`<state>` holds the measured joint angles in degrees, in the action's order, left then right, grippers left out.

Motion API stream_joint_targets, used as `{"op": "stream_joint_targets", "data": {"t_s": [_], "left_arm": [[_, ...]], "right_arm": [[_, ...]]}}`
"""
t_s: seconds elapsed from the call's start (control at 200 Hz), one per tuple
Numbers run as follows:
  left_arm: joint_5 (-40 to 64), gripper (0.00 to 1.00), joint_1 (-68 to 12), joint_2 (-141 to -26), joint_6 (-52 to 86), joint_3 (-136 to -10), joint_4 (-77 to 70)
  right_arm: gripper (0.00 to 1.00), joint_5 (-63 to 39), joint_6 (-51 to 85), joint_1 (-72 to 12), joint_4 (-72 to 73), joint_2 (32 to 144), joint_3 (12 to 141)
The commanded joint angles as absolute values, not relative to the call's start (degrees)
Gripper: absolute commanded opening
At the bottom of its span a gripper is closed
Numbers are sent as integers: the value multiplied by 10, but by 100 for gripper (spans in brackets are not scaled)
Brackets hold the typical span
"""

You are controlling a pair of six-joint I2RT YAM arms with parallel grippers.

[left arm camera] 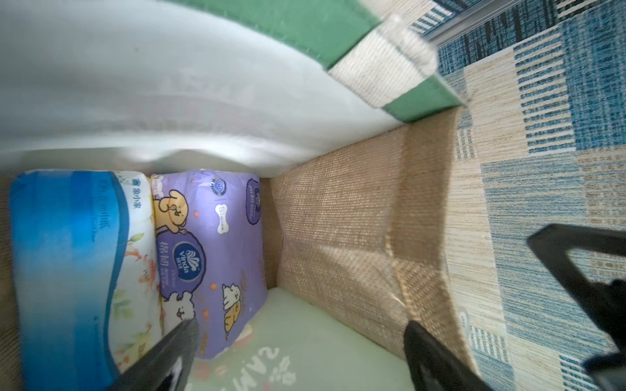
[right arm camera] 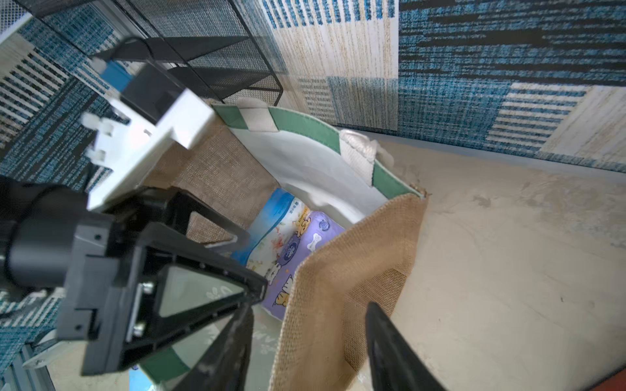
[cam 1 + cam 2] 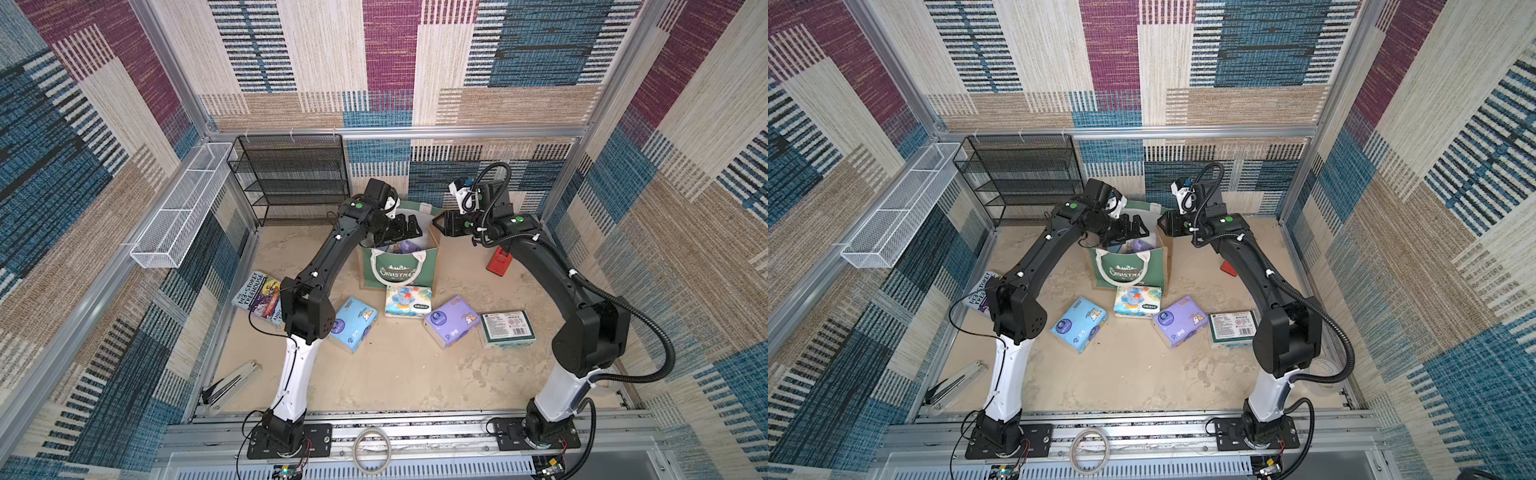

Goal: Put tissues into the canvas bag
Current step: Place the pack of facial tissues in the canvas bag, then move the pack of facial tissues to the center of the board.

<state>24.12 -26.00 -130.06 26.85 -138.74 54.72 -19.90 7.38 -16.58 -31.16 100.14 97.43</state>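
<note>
The canvas bag [image 3: 399, 270] stands upright at the back of the table, its mouth wide. Inside it lie a deeper blue pack [image 1: 64, 270] and a lilac pack [image 1: 216, 257] of tissues, side by side. My left gripper [image 1: 301, 326] hangs open just over the bag's mouth, with nothing between its fingers. My right gripper [image 2: 310, 308] is open and straddles the bag's tan jute side wall [image 2: 355, 257]. In front of the bag lie a light blue pack [image 3: 353, 324], a white elephant pack [image 3: 408, 301], a lilac pack [image 3: 451, 322] and a flat green-and-white pack [image 3: 507, 328].
A purple Treehouse book [image 3: 259, 297] lies at the left, partly under my left arm. A red oblong object [image 3: 498, 259] sits behind my right arm. A black mesh shelf [image 3: 295, 178] stands at the back left, and a white wire basket [image 3: 183, 208] hangs on the left wall.
</note>
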Motion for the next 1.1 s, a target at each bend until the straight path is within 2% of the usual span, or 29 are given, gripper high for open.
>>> {"op": "stream_joint_targets", "data": {"t_s": [0.0,0.271,0.446,0.817,1.092], "left_arm": [[216,99,-264,-1275,256,-1383,550],[167,99,-283,-1181,238,-1301,499],[122,99,-302,-1107,222,-1211,448],[11,99,-375,-981,167,-1046,364],[14,99,-443,-966,127,-996,319]], "right_arm": [[65,-179,63,-164,-273,974,948],[91,-116,41,-154,-242,892,837],[100,-93,44,-133,-218,823,763],[99,-55,120,-42,-190,677,570],[99,-57,206,31,-187,561,424]]}}
